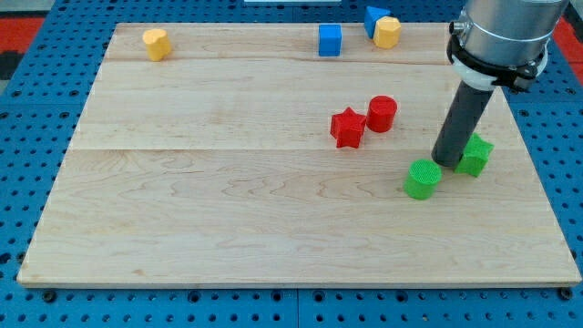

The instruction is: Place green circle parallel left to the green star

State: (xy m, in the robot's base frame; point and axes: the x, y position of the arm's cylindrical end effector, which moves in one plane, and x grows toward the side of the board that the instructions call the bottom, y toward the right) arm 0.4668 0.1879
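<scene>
A red star block (347,128) and red cylinder (382,113) are sitting nearby — my tip (448,161), grasping nothing, is resting between the green circle block (422,179) and green star block (475,155).

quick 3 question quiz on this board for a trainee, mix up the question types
1. True or false: my tip stands between the green circle and the green star.
2. Multiple choice: which block sits closest to the red star? A) the blue cube B) the red cylinder C) the yellow block at the view's top left
3. Fill in: at the view's top right, a yellow block sits right beside a ____ block.

Key: 1 true. 2 B. 3 blue.
</scene>
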